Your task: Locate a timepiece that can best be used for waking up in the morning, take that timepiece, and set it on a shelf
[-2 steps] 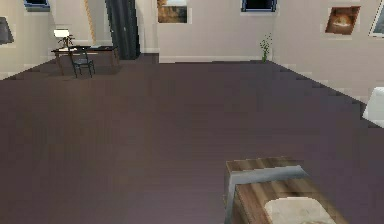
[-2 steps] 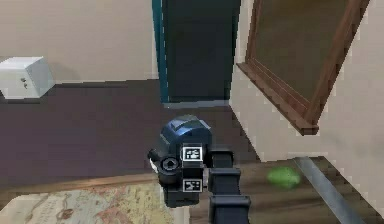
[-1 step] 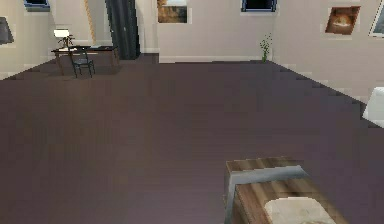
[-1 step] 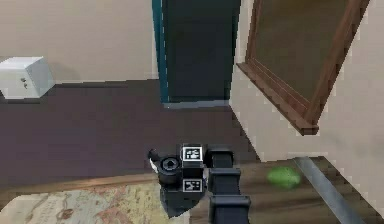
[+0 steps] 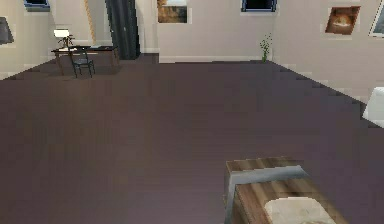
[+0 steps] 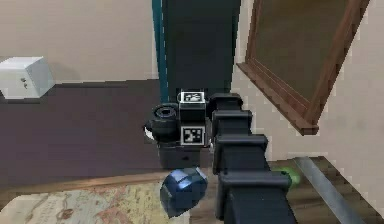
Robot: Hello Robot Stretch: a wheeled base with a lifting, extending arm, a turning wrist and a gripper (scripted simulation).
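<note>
In the arm side view my arm's dark bar (image 6: 245, 170) rises from the bottom edge to two white marker squares (image 6: 191, 115). Left of them sits the gripper (image 6: 160, 126), a dark rounded body in front of dark floor. A small rounded blue-grey thing (image 6: 183, 190) shows just below it, at the edge of a pale patterned surface (image 6: 80, 205). Its shape is too vague to call a clock, and I cannot tell whether the gripper holds anything.
The forward view has wide dark floor (image 5: 150, 120), a desk with chair and lamp (image 5: 75, 55) far left, a dark door (image 5: 123, 28) and a wood-topped unit with a flat pale patterned surface bottom right. The arm side view has a white box (image 6: 25, 77), a dark tall panel (image 6: 200, 45) and a wood-framed panel (image 6: 300, 60).
</note>
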